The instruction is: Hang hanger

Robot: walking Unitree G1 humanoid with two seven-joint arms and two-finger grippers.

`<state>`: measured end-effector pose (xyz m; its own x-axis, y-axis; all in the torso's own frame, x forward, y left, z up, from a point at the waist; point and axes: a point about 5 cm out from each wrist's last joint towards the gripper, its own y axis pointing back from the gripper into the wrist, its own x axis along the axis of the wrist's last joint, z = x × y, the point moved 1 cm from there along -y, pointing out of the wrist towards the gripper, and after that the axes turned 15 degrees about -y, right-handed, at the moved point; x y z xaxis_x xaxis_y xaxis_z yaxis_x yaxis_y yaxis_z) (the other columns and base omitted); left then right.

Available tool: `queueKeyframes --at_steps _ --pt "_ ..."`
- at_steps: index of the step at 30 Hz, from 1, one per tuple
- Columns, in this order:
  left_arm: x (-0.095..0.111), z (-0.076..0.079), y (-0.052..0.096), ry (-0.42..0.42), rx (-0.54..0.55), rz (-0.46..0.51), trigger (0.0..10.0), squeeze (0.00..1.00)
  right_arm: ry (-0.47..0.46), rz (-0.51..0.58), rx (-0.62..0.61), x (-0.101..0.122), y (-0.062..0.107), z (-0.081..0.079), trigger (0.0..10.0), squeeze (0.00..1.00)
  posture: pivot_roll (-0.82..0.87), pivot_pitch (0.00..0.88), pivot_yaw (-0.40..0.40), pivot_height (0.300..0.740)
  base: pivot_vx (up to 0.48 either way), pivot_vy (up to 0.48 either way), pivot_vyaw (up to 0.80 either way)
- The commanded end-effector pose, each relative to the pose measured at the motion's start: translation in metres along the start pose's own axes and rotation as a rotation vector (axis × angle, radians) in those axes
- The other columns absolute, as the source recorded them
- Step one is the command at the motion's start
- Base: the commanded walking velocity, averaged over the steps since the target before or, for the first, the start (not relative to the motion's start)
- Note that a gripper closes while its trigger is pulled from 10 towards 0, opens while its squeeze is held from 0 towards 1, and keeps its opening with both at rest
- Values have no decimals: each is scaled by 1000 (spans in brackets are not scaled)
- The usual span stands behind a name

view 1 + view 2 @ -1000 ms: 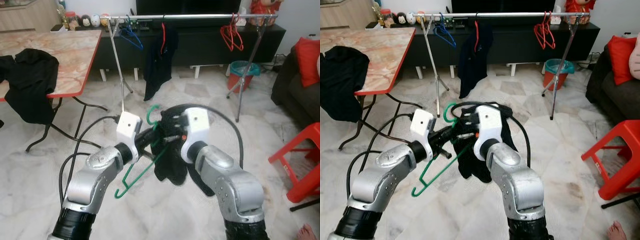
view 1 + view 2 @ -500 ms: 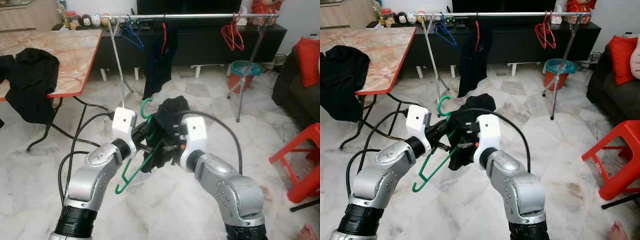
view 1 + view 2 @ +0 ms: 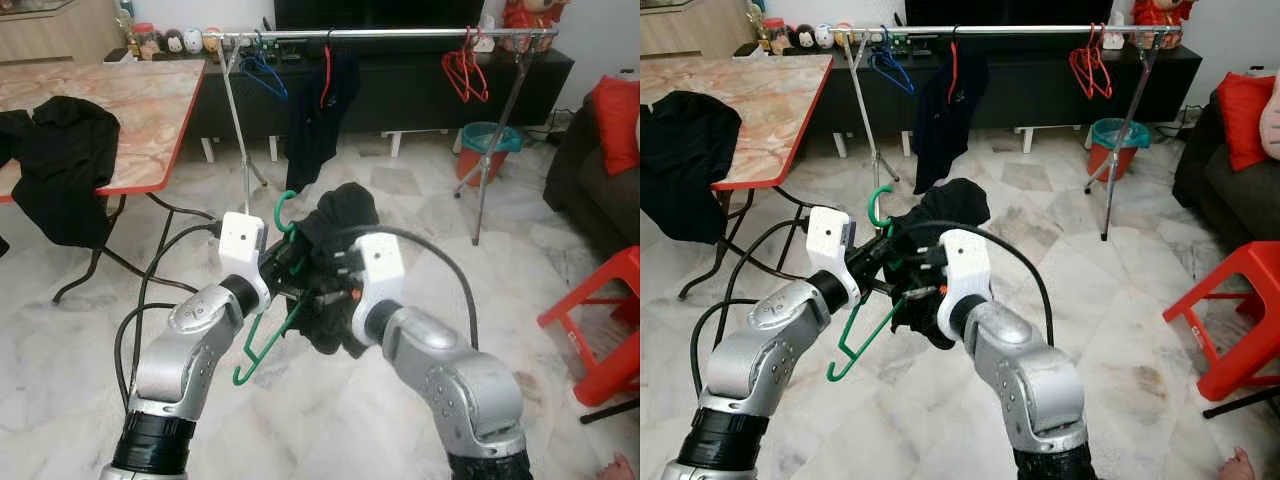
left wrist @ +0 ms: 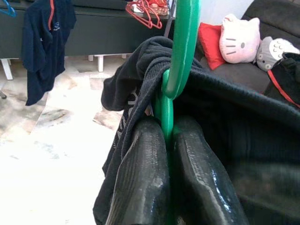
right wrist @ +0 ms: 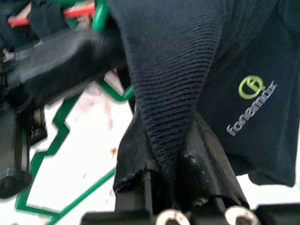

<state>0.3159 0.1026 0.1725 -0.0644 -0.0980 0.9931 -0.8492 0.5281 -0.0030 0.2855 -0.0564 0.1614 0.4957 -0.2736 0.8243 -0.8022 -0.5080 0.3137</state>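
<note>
a: grippers first, what are they doing?

b: left gripper [image 4: 164, 140] is squeezing its two black fingers onto the neck of the green plastic hanger [image 3: 262, 345], hook pointing to 12 o'clock in the head view. right gripper [image 5: 173, 154] is pinching a fold of the black knitted garment [image 3: 335, 235], which is draping over the hanger.

a: where is the bundle sitting?

b: it is hanging mid-air between the two silver arms, at centre frame above the pale marble floor [image 3: 400, 200]. the long metal clothes rail [image 3: 400, 33] is standing well apart at 12 o'clock, carrying a dark shirt on a red hanger [image 3: 318, 120].
</note>
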Motion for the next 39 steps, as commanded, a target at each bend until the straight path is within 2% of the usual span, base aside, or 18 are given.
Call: queueKeyframes --at_steps 1,4,7,12,15,17,18,20,21,22,24,25,26,29,32,33,35,39 --pt "14 -2 -1 -36 8 67 10000 0 15 -18 31 -1 2 -5 10000 0 -45 0 5 740 0 0 0" --pt "14 -3 -2 -35 14 67 10000 0 89 -127 100 -19 7 -14 10000 0 -45 0 5 740 0 0 0" --pt "14 -2 -2 -34 1 63 10000 0 343 -258 139 -41 15 -14 10000 0 -50 0 9 740 0 0 0" --pt "13 0 -1 -40 -14 59 10000 0 304 -221 129 -33 11 -14 10000 0 -48 0 8 740 0 0 0" --pt "12 -1 -1 -42 -12 57 10000 0 331 -231 176 -32 13 -20 10000 0 -46 0 7 740 0 0 0" --pt "11 0 0 -46 -26 46 10000 0 383 -229 256 -34 17 -30 10000 0 -46 0 8 740 0 0 0" --pt "9 3 0 -62 -51 38 10000 0 373 -156 219 -25 14 -29 10000 0 -43 0 8 740 0 0 0" --pt "7 5 2 -65 -75 29 10000 0 303 -78 113 -10 8 -19 10000 0 -47 0 9 740 0 0 0" --pt "7 5 2 -65 -75 29 10000 0 303 -78 113 -10 8 -19 10000 0 -47 0 9 740 0 0 0" --pt "5 5 3 -73 -90 17 10000 0 273 -4 4 6 4 -4 10000 0 -49 0 9 740 0 0 0" --pt "3 5 4 -83 -100 6 10000 0 256 37 -79 16 3 10 10000 0 -47 0 9 740 0 0 0" --pt "0 5 7 -94 -122 -15 10000 0 244 80 -166 29 4 27 10000 0 -48 0 9 740 0 0 0" --pt "-3 5 8 -103 -141 -28 10000 0 241 103 -205 37 5 36 10000 0 -48 0 9 740 0 0 0" --pt "-9 7 14 -125 -188 -64 10000 0 255 142 -267 53 7 53 10000 0 -51 0 10 740 0 0 0" --pt "-11 7 16 -132 -199 -76 10000 0 259 150 -288 57 7 60 10000 0 -49 0 10 740 0 0 0" --pt "-16 7 23 -147 -231 -104 10000 0 269 158 -356 65 8 78 10000 0 -43 0 9 740 0 0 0" --pt "-20 7 30 -156 -257 -130 10000 0 271 162 -425 71 9 95 10000 0 -40 0 8 740 0 0 0" --pt "-24 8 39 -166 -321 -162 10000 0 257 156 -474 72 8 110 10000 0 -36 0 7 740 0 0 0"
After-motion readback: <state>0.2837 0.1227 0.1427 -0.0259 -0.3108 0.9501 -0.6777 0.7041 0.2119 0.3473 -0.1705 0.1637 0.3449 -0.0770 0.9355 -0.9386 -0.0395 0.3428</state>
